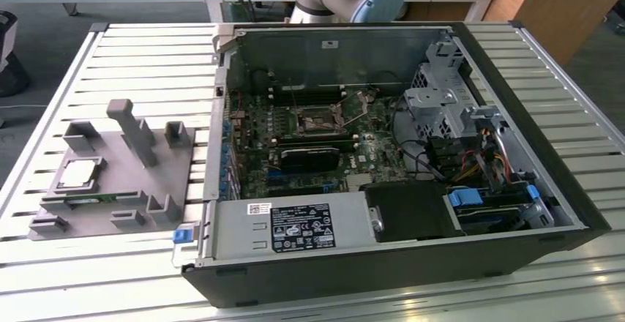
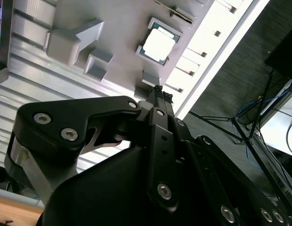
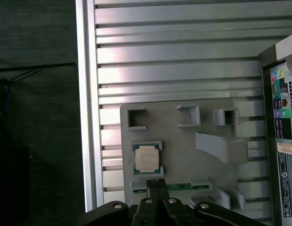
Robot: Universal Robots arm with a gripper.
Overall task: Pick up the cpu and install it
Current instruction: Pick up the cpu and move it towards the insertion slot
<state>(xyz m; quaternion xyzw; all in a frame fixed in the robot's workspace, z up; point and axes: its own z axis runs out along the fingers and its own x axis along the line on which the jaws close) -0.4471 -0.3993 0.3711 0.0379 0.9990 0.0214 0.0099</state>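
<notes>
The cpu (image 1: 78,173) lies flat, silvery top up, square with no long axis, in a grey fixture (image 1: 115,170) at the exterior view's left; the end effector (image 3: 157,181) is pinched closed, empty

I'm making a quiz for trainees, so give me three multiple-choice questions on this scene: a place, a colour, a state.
1. Where is the small square silvery-grey cpu? A) in the grey plastic holder tray; B) on the floor; C) held in the air.
2. The big metal computer case's outer shell is: A) white; B) black; C) red.
3. The case's side is: A) panelled shut; B) taped over; C) open.
Answers: A, it lies in a tray recess; B, the shell is black; C, its circuit board shows.
</notes>
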